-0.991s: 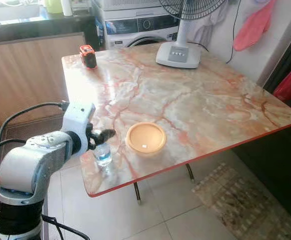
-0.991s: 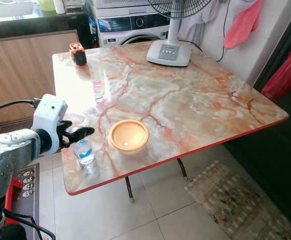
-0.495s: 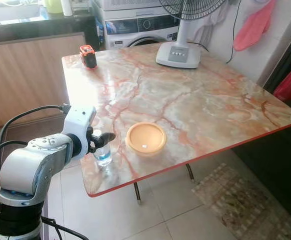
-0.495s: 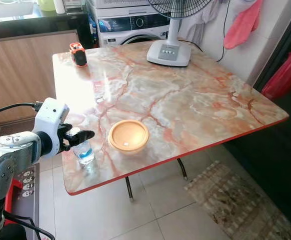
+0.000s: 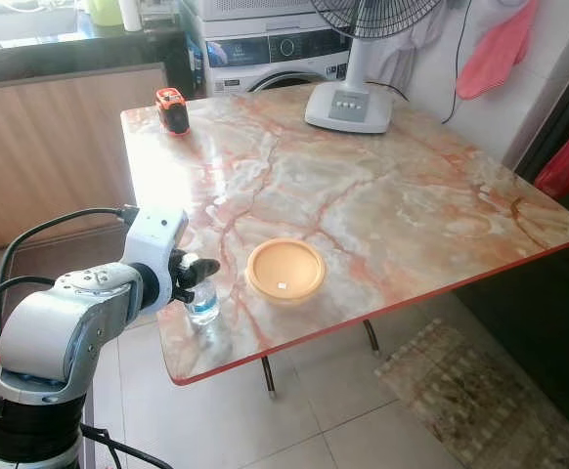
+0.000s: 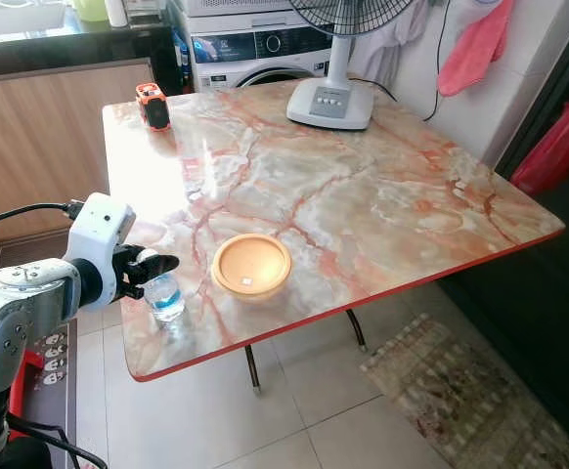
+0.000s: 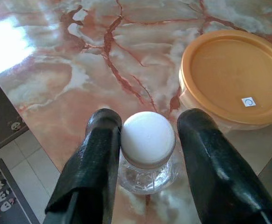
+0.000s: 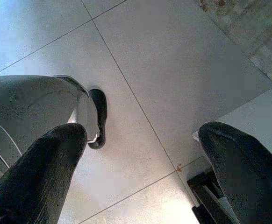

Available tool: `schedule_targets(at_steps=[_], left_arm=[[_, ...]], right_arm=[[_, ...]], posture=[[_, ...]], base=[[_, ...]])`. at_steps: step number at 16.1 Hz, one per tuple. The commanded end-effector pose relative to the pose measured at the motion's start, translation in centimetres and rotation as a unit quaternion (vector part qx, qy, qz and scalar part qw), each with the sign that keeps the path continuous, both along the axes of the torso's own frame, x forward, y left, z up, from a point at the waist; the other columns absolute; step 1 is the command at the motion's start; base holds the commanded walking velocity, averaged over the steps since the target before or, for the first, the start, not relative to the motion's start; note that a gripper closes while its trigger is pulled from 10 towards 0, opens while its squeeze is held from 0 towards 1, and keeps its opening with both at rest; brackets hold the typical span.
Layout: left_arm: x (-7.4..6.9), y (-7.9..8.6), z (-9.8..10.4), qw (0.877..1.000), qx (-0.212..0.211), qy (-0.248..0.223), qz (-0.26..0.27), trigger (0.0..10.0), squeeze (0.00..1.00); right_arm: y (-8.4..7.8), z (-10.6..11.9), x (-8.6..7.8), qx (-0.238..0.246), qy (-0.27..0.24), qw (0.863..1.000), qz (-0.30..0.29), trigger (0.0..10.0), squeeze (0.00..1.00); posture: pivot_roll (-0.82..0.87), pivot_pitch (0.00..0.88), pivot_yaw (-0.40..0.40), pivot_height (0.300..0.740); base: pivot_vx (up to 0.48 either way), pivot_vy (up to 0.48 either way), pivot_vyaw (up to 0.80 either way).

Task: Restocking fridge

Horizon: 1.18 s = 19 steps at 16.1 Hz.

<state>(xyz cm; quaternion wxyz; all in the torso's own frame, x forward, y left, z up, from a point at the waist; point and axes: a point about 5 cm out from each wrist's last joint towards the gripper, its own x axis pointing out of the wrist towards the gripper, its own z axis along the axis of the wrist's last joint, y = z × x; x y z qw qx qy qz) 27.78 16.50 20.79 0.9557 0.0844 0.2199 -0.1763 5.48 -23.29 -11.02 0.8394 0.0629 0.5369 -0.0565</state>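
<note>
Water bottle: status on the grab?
Left gripper open, straddling water bottle cap, one finger touching. Right gripper open, idle over floor. Orange lidded container beside bottle, apart.

Bright daylight, sharp; window glare on table (image 5: 162, 171).

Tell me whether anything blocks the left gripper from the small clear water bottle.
Nothing visible does. The left gripper has its open black fingers on either side of the small clear water bottle; the orange lidded container sits apart, beside it.
</note>
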Motion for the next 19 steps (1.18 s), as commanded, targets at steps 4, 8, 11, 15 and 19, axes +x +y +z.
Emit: schedule_targets(at_steps=[4, 8, 11, 15, 19], left_arm=[[-0.2, 0.2, -0.2, 1.0, 0.007, 0.009, 0.002, 0.0, 0.0], [-0.4, 0.4, -0.6, 1.0, 0.012, 0.014, 0.008, 0.0, 0.0], [-0.2, 0.9, -0.5, 0.999, 0.024, 0.001, 0.034, 0.0, 0.0], [1.1, 1.9, 1.6, 0.991, 0.017, -0.099, 0.091, 10.0, 0.0], [1.7, 1.8, 4.6, 0.961, -0.005, -0.253, 0.113, 10.0, 0.0]], right_arm=[[-0.3, 0.0, -0.2, -0.001, 0.008, 1.0, 0.003, 10.0, 0.0], [-0.4, 0.0, -0.2, -0.002, 0.007, 1.0, 0.004, 10.0, 0.0], [-0.4, 0.1, -0.2, -0.003, 0.007, 1.0, 0.004, 10.0, 0.0], [-0.5, 0.1, -0.1, -0.01, 0.007, 1.0, 0.015, 10.0, 0.0], [-0.5, 0.1, 0.0, -0.01, 0.005, 1.0, 0.013, 10.0, 0.0]], posture=[[0.13, 0.0, -0.049, 0.74], [0.13, 0.0, -0.054, 0.74], [0.13, 0.0, -0.056, 0.74], [0.13, 0.0, -0.06, 0.74], [0.13, 0.0, -0.06, 0.74]], base=[[0.0, 0.0, 0.0], [0.0, 0.0, 0.0], [0.0, 0.0, 0.0], [0.0, 0.0, 0.0], [0.0, 0.0, 0.0]])
